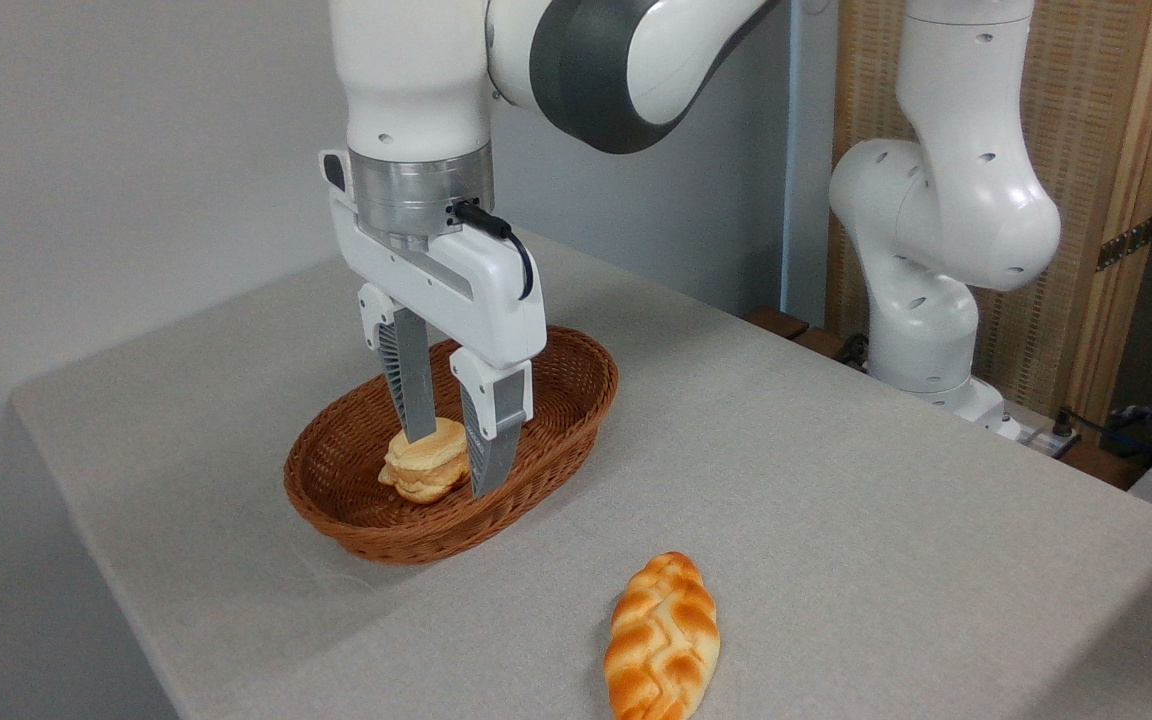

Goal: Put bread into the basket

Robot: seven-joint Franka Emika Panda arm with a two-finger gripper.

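I find the gripper [454, 462] parted, straddling the round bun [424, 468] inside the basket [576, 385]; it is not gripping it. Braided loaf [662, 638] lies on the table [886, 520], apart.

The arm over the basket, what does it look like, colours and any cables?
The arm is glossy white with a dark grey joint band and a silver metal ring at the wrist. Its tool has a white body, two ribbed grey fingers and a short black cable.
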